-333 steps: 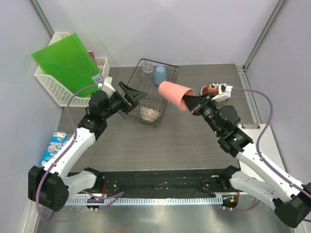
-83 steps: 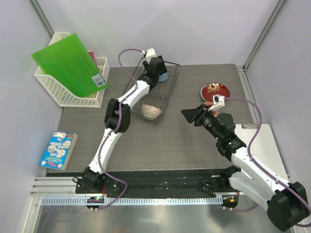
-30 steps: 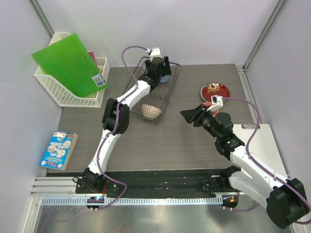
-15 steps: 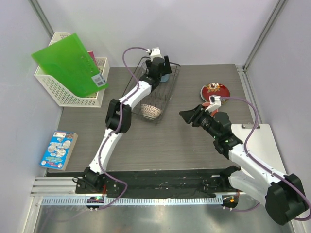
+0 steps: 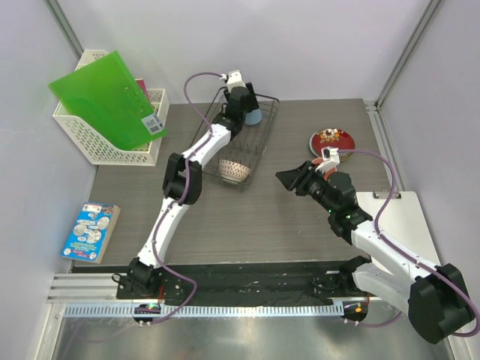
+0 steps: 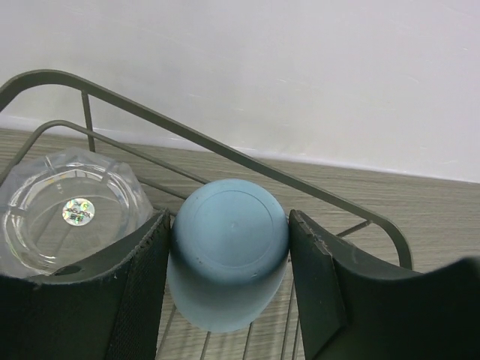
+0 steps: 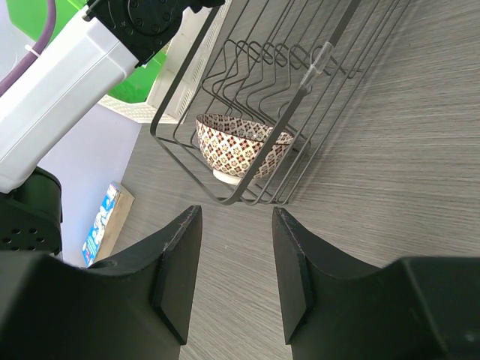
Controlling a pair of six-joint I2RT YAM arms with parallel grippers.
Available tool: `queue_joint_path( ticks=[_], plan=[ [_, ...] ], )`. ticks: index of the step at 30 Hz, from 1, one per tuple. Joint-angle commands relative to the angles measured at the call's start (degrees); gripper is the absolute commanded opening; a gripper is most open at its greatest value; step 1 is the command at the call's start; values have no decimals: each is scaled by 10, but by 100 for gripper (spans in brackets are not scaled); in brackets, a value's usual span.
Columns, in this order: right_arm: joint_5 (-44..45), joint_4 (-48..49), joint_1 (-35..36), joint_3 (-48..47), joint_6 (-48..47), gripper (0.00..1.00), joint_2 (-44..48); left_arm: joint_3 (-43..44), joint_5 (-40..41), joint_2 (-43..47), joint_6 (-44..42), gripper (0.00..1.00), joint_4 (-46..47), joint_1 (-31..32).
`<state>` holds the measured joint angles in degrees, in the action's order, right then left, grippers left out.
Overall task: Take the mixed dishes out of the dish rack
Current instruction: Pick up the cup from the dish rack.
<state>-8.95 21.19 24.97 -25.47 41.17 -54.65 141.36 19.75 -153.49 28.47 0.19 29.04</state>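
My left end effector (image 6: 229, 222) clasps the upside-down blue cup (image 6: 229, 255) at the dish rack's (image 5: 256, 135) far end, its axis upright in my grip; my right end effector (image 7: 236, 217) hangs released, empty, farther off.

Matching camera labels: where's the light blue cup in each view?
Top external: light blue cup at the far end of the dish rack, partly hidden by the left gripper.
Left wrist: centre of the frame, base up, between that gripper's fingers.
Right wrist: not in it.
Shared landmark: the dish rack's black wire, also seen in the left wrist view and the right wrist view.
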Motion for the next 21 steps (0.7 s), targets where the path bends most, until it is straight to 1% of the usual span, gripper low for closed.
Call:
queue_joint_path(
  ticks=[1,2,4,5,6,7,9,13,18,20,21],
  plan=[
    [-3,33,1,-2,7,48,-3,-6,-9,14,11,36,10,1],
    [-2,34,2,-2,7,48,-2,-26,-9,21,12,31,16,1],
    [-1,34,2,-2,7,48,-1,-58,-1,56,12,25,49,2],
    [-1,34,2,-2,7,48,2,-91,0,70,12,20,61,3],
    [1,33,2,-3,6,48,3,-105,1,81,14,17,74,5],
    [1,32,2,-4,6,48,5,-122,3,101,15,9,77,6],
    [0,29,2,-7,7,48,9,-136,4,119,19,1,82,8],
    [1,20,2,-12,7,48,19,-173,0,168,20,0,97,12],
    [6,5,2,-19,13,48,38,-187,-14,229,26,0,67,13],
    [6,1,1,-22,16,48,40,-217,-9,259,44,0,54,13],
    [4,-1,2,-27,19,48,42,-229,-7,293,52,0,51,13]
  ],
)
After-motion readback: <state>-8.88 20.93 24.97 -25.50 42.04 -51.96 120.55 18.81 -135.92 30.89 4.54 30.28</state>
